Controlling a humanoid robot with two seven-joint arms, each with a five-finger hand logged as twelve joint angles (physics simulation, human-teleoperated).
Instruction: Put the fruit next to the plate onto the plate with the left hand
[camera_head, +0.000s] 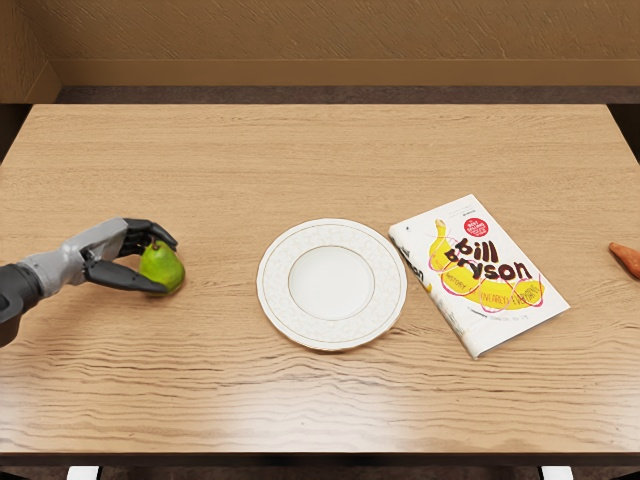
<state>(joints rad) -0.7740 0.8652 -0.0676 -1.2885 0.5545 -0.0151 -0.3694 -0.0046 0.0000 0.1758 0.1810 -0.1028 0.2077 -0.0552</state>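
Reaching in from the left edge of the table (300, 150), the left hand (125, 255) is holding a small pear (163, 268), its dark fingers (150, 232) curling over the top and the thumb pressing in from the near side. The pear is showing smooth yellow-green skin (whether it is resting on the wood or just off it cannot be told) and is sitting near the left edge, well apart from the white plate (275, 300) at the table's middle.

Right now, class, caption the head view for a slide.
Left hand grasps the pear left of the plate; book beyond.
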